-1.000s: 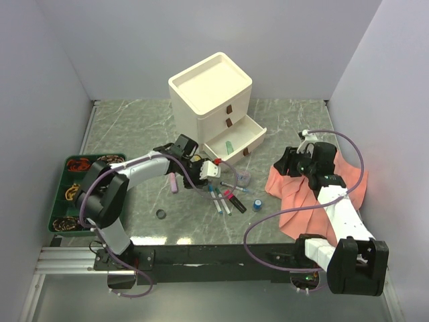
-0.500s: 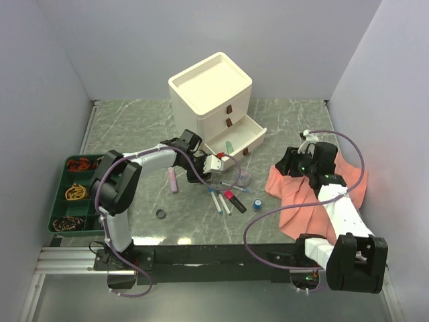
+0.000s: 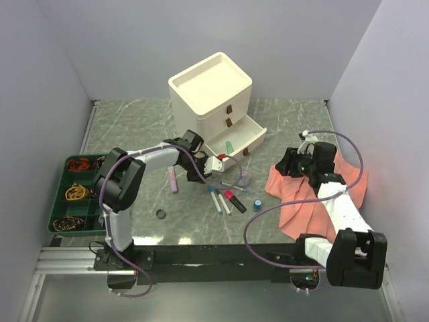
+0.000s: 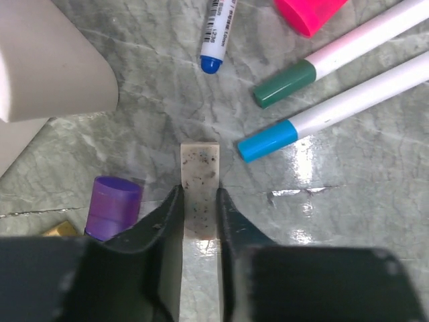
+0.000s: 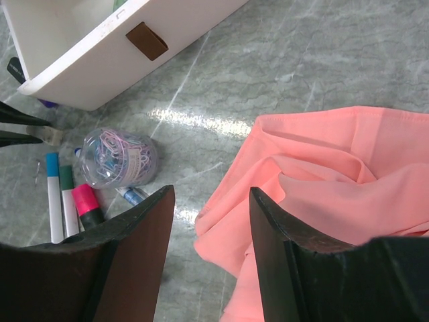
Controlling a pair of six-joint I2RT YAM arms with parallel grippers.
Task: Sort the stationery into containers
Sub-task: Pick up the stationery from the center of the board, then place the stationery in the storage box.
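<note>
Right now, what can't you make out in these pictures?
- Left wrist: the beige strip's near end, hidden between the left gripper's fingers.
- Top: what the strip is, too small there.
- Right wrist: the open drawer's inside, cut off by the top edge.
- Every view: anything under the cloth.

The left arm (image 3: 149,158) and the right arm (image 3: 340,213) are built alike: smooth white links set between bulky black joint housings, each rising from a black base block. A thin purple cable (image 3: 102,198) loops loosely along the left arm, and a second purple cable (image 3: 246,233) swings in a wide arc beside the right one. The left gripper (image 4: 199,201) has two glossy black fingers (image 4: 157,231) that taper to narrow, slightly curved tips. The right gripper (image 5: 209,194) has similar tapering fingers (image 5: 131,251) of a dark brown-black with rounded corners. A small white fitting (image 3: 307,138) sits on the right wrist.
</note>
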